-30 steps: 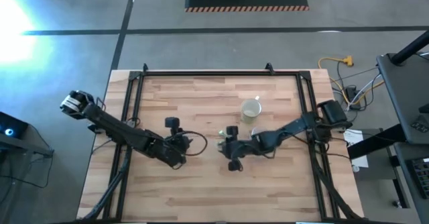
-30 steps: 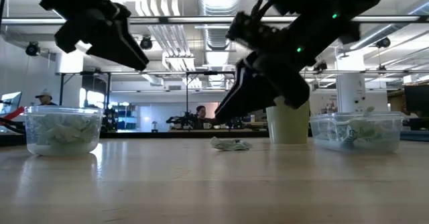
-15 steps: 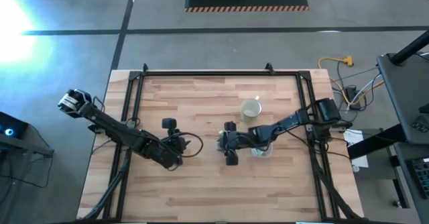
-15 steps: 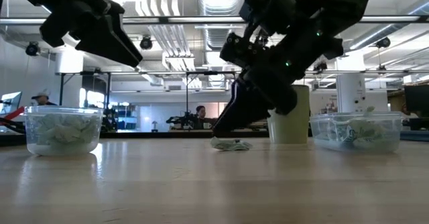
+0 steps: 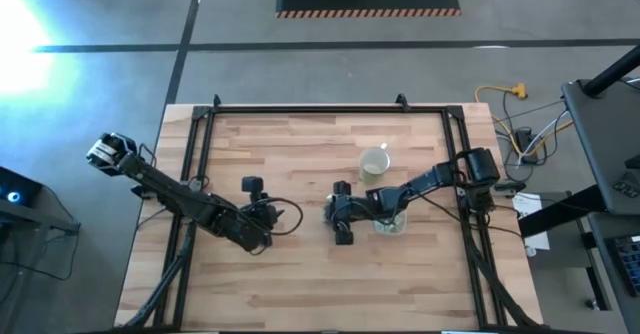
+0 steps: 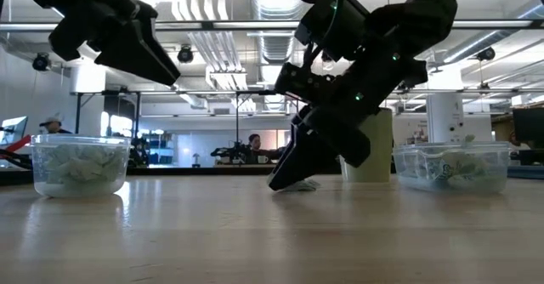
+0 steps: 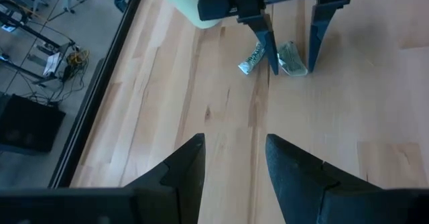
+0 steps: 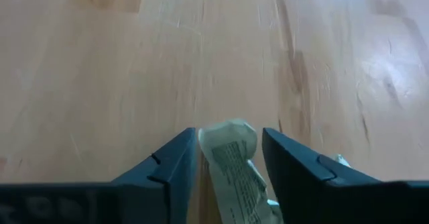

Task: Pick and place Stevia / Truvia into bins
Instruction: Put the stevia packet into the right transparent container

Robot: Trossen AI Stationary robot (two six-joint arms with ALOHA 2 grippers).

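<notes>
A crumpled pale green and white packet (image 8: 231,158) lies on the bare wood, with a second packet (image 7: 251,58) just beside it. My right gripper (image 8: 230,135) is open and tipped down. One fingertip stands on either side of the first packet (image 7: 292,56), low at the table (image 6: 287,184). My left gripper (image 7: 234,142) is open and empty, hovering above the table (image 5: 270,217) and facing the right one. The round tub (image 6: 79,167) and the rounded-rectangular tub (image 6: 450,167) both hold packets. The right arm partly covers the rectangular tub (image 5: 392,224).
A pale cream mug (image 5: 374,162) stands just beyond the right arm and shows behind it in the low view (image 6: 371,155). A dark metal frame (image 5: 300,111) runs round the table's edges. Bare wood lies between the two grippers and toward the near edge.
My right gripper has come down and moved a little toward the table's left. Its open fingertips have dropped from above the packet to table height on either side of it. My left gripper has hardly moved. The packets have stayed where they were.
</notes>
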